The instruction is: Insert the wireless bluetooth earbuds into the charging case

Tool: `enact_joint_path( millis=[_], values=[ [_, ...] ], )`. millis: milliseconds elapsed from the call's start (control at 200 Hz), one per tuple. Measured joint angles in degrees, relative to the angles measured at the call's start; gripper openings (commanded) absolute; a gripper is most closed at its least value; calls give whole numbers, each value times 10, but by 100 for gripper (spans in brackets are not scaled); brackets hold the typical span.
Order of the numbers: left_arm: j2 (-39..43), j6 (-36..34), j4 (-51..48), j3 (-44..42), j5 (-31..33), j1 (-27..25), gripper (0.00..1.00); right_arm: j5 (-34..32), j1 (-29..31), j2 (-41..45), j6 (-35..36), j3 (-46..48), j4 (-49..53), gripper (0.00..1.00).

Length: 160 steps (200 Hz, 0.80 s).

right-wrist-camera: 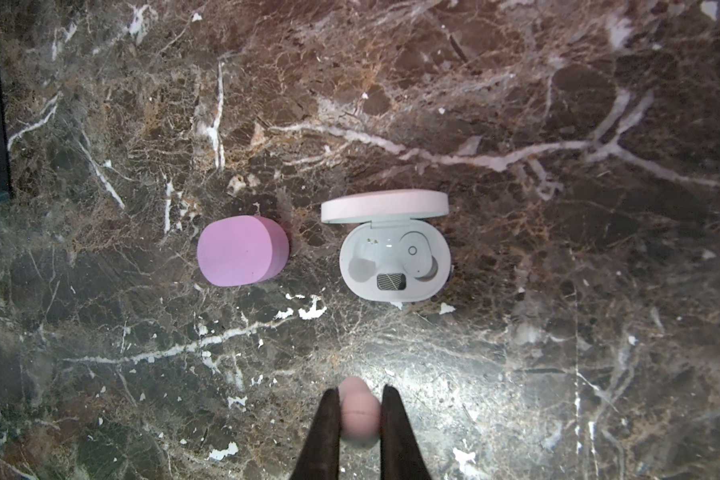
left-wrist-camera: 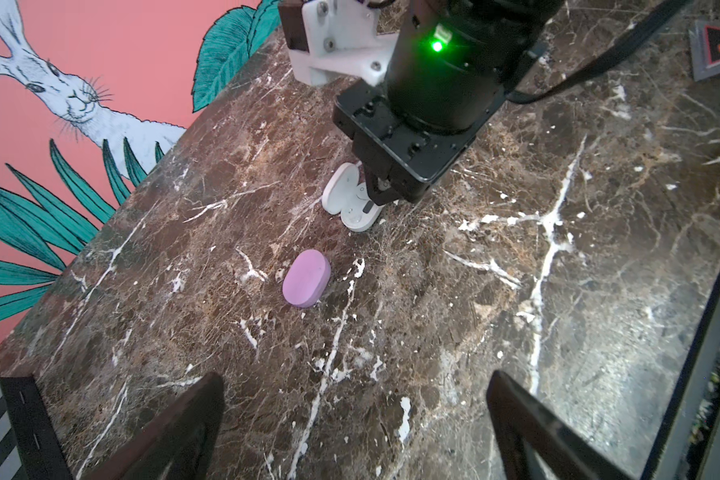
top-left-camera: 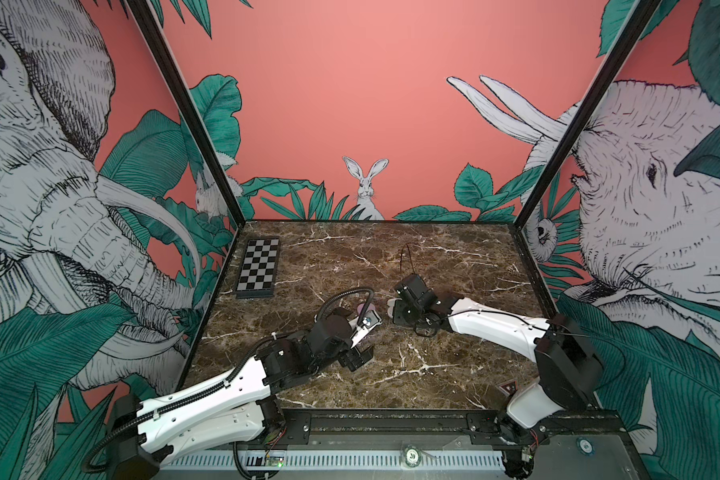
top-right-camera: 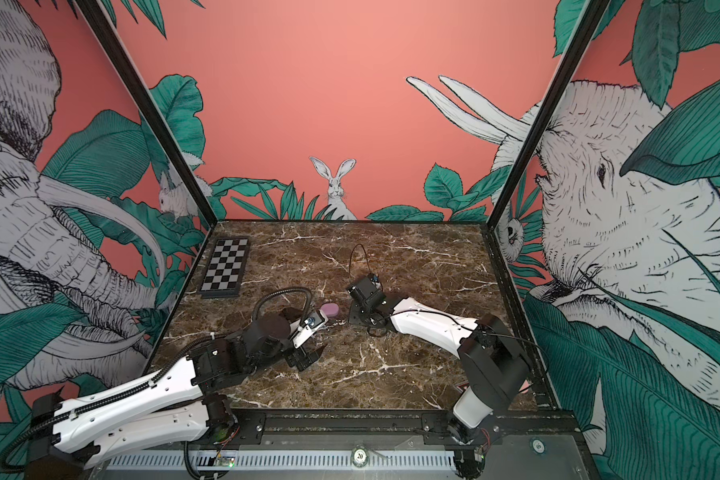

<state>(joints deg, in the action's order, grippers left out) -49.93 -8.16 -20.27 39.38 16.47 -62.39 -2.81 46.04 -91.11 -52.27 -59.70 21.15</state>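
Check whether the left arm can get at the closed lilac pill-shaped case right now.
Probably yes. The open left gripper faces the lilac case across bare marble tabletop, nothing between them. The right gripper, shut on a small pale earbud, hovers by the neighbouring open white case.

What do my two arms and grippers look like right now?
Both arms have white moulded shells and black joint housings. The left arm carries a ribbed black cable conduit; the right arm only a thin black wire. The left gripper and right gripper have dark, tapering flat fingers. A green light glows on the right wrist.
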Motion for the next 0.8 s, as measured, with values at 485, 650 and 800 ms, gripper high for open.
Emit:
enact_joint_path(
  millis=[485,650,800],
  values=[
    [64,0,44,-28,33,0,99,15,-11,-20,7,-23,4,12],
    [82,0,55,-38,39,0,99,20,-12,-29,7,-30,4,11],
    [83,-1,56,-40,40,0,99,22,-14,-31,10,-32,4,11]
  ],
)
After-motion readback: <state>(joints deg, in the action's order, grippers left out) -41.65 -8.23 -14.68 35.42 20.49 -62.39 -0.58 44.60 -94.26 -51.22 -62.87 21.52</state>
